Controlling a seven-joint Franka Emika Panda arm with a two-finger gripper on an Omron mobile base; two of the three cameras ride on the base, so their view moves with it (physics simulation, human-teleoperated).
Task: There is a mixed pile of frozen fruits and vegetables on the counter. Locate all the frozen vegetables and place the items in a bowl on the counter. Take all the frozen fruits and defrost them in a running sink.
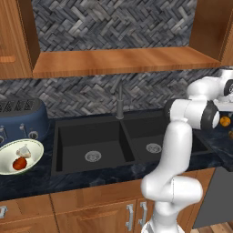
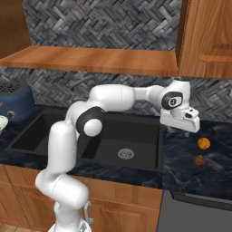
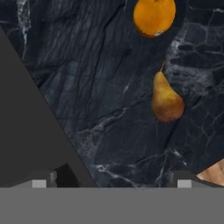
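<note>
Two frozen fruits lie on the dark marbled counter (image 2: 190, 149) right of the sink (image 2: 122, 136): a bright orange ball (image 3: 154, 15) and a brown-yellow pear (image 3: 166, 98). The right base view shows the same orange ball (image 2: 203, 143) and pear (image 2: 199, 160). My gripper (image 3: 111, 181) hovers open above the counter near the sink's right rim, short of the pear, with nothing between its fingers. At far left the pale green bowl (image 1: 34, 145) holds the frozen vegetables, a cream garlic bulb (image 1: 23, 152) and a red tomato (image 1: 19, 164).
A slim dark faucet (image 1: 119, 102) stands behind the double-basin sink, with no water visible. A blue toaster (image 1: 20, 118) sits behind the bowl. A wooden shelf (image 1: 123, 61) and cabinets hang above. The counter's front edge is close to the pear.
</note>
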